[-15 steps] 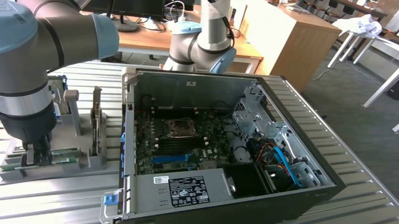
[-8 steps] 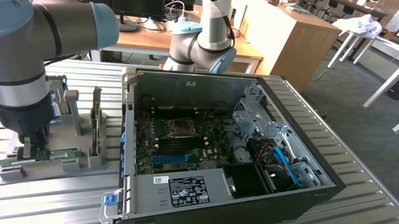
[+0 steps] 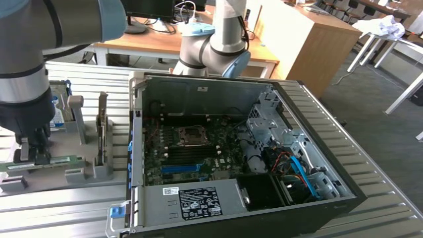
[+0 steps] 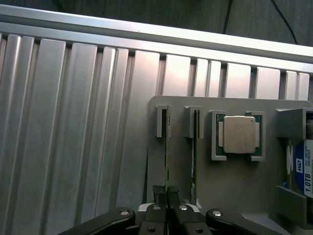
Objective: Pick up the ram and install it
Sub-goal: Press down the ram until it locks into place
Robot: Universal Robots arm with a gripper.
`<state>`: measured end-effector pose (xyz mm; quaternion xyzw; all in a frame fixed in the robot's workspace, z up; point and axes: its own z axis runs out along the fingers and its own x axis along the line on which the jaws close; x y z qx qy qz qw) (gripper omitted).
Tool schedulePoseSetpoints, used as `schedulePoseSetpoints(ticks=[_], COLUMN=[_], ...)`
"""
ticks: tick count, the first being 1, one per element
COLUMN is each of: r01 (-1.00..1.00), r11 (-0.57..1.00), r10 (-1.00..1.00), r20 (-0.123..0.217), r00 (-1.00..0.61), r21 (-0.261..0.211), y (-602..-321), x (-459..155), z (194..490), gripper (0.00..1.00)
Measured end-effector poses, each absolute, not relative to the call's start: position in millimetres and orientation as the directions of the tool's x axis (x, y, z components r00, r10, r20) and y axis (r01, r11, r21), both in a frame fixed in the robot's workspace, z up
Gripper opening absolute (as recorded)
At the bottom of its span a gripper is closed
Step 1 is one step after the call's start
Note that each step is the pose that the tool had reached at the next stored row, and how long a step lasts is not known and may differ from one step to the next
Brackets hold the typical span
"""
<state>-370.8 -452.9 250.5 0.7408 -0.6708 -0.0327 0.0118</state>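
On the exterior view's left, the gripper (image 3: 33,156) stands straight down over a grey holder (image 3: 69,181), its fingers pinched on the ram (image 3: 56,162). The ram hangs long and level just above its slot there and is already lifted. Just to the right stands the upright card (image 3: 102,126), and further right sits the open computer case (image 3: 198,96) with its motherboard (image 3: 191,148) facing up. The grip looks firm but narrow, so I judge that the pick goes best as a slow pull straight up away from the end brackets. The ram should stay level, because any twist could knock the thin board against the card beside it. The hold seems off the ram's middle, toward one end, so the free end may sag or swing. The exterior view gives the whole layout: how far the holder stands from the case, and which way the ram runs. The wrist view gives what that angle hides. Over the slatted table (image 4: 73,137) it looks down the ram (image 4: 167,147) edge-on, with the gripper (image 4: 166,192) clamped squarely across its thin edge. It also shows another ram stick (image 4: 195,142) in the neighbouring slot, then a processor chip (image 4: 239,134) in its own pocket, and a hard drive (image 4: 304,169) at the far side of the holder (image 4: 234,196).
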Motion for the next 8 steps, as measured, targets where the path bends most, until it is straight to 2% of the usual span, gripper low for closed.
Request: schedulePoseSetpoints(ticks=[8], r01=[-0.993], r11=[-0.1], r10=[-0.995], r20=[-0.033], r00=[0.098], r21=[0.061], y=[-452.9], x=[-370.8], z=[269.5], gripper=[0.12])
